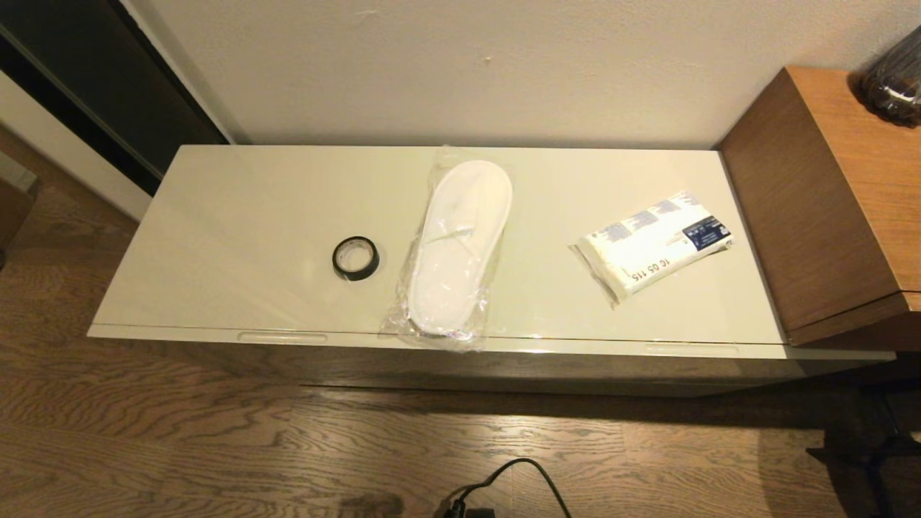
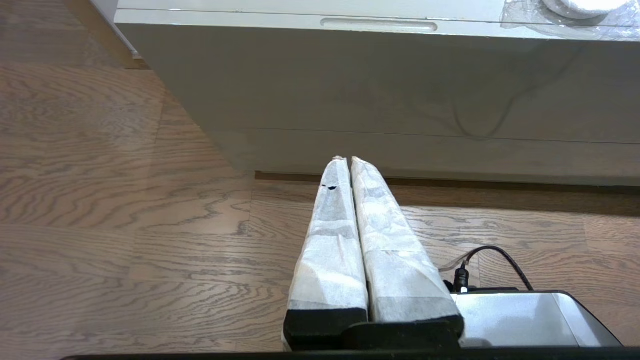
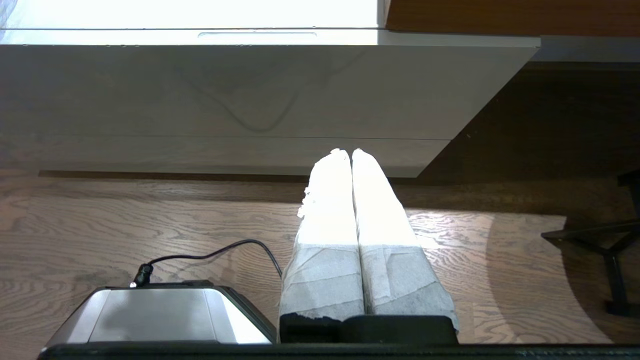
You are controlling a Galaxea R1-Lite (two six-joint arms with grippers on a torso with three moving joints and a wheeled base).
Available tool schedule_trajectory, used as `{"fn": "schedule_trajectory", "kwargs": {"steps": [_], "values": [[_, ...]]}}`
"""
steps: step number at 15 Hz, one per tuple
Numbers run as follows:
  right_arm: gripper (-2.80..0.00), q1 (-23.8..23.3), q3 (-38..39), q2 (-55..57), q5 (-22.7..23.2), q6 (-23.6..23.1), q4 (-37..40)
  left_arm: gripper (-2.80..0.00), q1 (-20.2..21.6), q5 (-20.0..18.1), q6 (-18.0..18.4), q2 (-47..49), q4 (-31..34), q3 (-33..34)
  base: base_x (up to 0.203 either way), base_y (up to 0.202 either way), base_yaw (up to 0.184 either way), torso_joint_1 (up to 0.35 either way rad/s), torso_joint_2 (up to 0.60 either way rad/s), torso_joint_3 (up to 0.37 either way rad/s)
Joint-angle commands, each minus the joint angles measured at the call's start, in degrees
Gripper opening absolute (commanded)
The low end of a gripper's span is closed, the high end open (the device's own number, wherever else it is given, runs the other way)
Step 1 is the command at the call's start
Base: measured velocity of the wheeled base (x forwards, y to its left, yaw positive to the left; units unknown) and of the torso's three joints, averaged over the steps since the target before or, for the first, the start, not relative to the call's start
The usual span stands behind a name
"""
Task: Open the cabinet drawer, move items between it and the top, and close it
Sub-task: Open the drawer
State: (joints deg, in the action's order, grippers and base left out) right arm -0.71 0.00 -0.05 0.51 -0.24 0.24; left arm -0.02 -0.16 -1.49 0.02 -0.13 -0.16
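Note:
On the glossy cream cabinet top [image 1: 237, 216] lie a small black tape roll [image 1: 355, 257], a white slipper wrapped with clear plastic [image 1: 455, 244] whose heel end lies just short of the front edge, and a white packet with blue print [image 1: 655, 243]. The cabinet drawer [image 1: 504, 344] is closed, its two recessed handle slots at the front lip [image 1: 282, 336] [image 1: 691, 348]. My left gripper [image 2: 345, 161] is shut and empty, low in front of the cabinet, below the left slot [image 2: 378, 24]. My right gripper [image 3: 345, 152] is shut and empty, low below the right slot [image 3: 257, 35]. Neither arm shows in the head view.
A taller brown wooden unit [image 1: 827, 208] adjoins the cabinet's right end, with a dark glass object [image 1: 896, 79] on it. A black cable [image 1: 518, 475] and the robot's base [image 3: 160, 315] lie on the wood floor in front. A dark stand [image 1: 870, 446] stands at the lower right.

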Motion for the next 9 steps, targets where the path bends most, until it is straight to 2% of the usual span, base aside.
{"fn": "schedule_trajectory", "kwargs": {"steps": [1,9], "values": [[-2.8,0.0,0.0,0.05,0.02,-0.02,0.02,-2.8,-0.06,-0.02,-0.01,0.06,-0.04,-0.02,0.0,0.0,0.0,0.0,0.0,0.0],[-2.8,0.0,0.0,0.05,0.02,-0.11,-0.07,-2.8,0.02,-0.17,4.53,0.17,0.09,-0.56,0.0,0.0,0.0,0.0,0.0,0.0]]}}
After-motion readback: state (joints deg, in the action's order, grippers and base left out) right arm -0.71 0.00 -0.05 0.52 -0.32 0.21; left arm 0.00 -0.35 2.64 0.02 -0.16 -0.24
